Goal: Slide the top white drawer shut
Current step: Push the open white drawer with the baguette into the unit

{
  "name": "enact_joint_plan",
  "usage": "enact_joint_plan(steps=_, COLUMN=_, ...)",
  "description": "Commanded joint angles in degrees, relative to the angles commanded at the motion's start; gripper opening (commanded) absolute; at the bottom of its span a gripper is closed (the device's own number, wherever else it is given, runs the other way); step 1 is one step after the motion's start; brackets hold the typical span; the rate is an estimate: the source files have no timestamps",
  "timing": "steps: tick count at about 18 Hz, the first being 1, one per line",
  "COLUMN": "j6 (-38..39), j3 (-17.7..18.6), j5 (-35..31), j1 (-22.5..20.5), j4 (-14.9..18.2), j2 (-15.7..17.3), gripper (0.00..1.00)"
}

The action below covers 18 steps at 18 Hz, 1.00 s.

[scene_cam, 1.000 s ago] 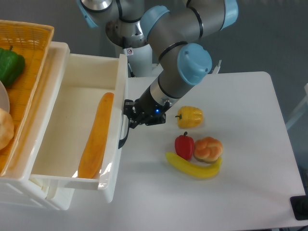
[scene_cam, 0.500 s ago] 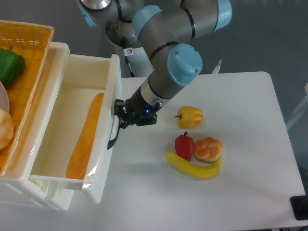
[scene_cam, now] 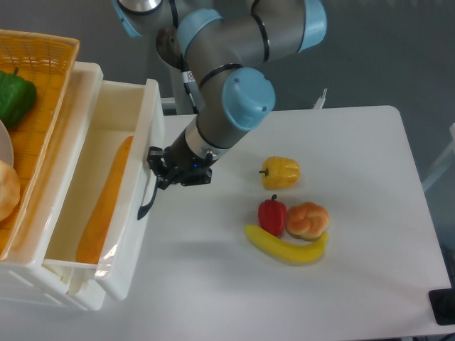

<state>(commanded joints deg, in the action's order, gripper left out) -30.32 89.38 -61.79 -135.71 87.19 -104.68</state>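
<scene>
The top white drawer stands partly open from the white cabinet at the left. A long orange baguette lies inside it. Its black curved handle is on the front wall. My gripper presses against the drawer front at the handle. Its fingers are close together, but I cannot tell whether they are shut on the handle.
A yellow wicker basket with a green pepper sits on top of the cabinet. On the white table lie a yellow pepper, a red pepper, a bread roll and a banana.
My gripper has moved left with the drawer front. The top drawer has slid further into the cabinet, and the baguette inside moved with it.
</scene>
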Motion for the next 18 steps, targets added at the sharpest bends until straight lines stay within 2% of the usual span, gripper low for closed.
enact_joint_plan(steps=5, j6=0.79, j3=0.09, j5=0.00, j1=2.29, j4=-0.09, j2=-0.09, gripper=0.00)
enact_joint_plan(steps=9, j6=2.72, j3=0.09, j5=0.00, j1=4.22, j4=-1.76, j2=-0.35, gripper=0.00)
enact_joint_plan(steps=18, j6=2.81, j3=0.09, j5=0.35, j1=5.28, j4=-2.11, j2=-0.44, gripper=0.00)
